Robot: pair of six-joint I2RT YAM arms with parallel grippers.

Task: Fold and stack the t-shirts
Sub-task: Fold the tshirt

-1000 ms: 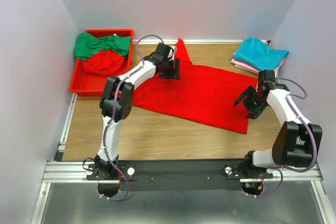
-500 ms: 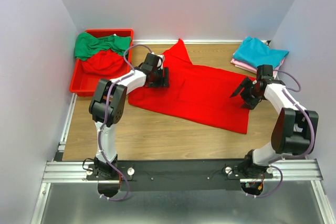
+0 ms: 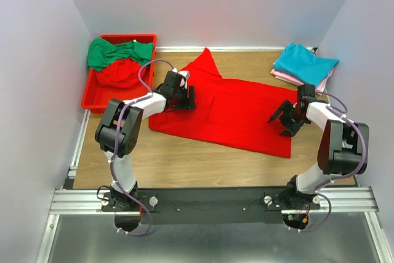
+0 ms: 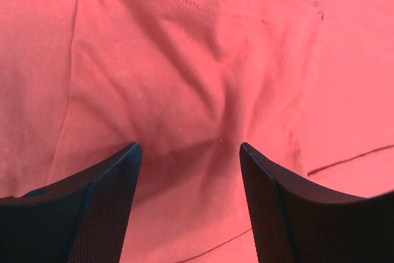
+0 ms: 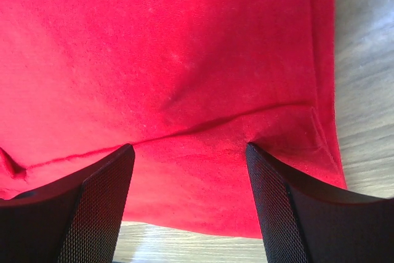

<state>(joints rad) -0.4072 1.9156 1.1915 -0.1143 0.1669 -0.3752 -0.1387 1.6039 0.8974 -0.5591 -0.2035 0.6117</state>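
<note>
Red shirt (image 3: 234, 112): spread flat across the centre of the tabletop (image 3: 184, 158), running from centre-left to centre-right of the top view. One sleeve points toward the upper edge of the frame. Light creases and a stitched hem line show in the left wrist view.

Left pincer (image 3: 184, 98): positioned over the shirt's left portion, just below that sleeve. Jaws spread apart – nothing gripped; red cloth fills the gap between the fingers (image 4: 111, 195).

Right pincer (image 3: 280, 118): positioned over the shirt's right end. Jaws spread apart, nothing gripped. The right wrist view shows a fold line crossing between the fingers (image 5: 289, 214), with the cloth edge and bare wood at the right and lower edges.

Bin (image 3: 92, 100): upper left of the frame, holding a green shirt (image 3: 117, 52) above a red bundle (image 3: 120, 75), both crumpled.

Stack – upper right of the frame: a folded teal shirt (image 3: 305, 63) lies on a pink shirt (image 3: 280, 75), well apart from the red shirt.
</note>
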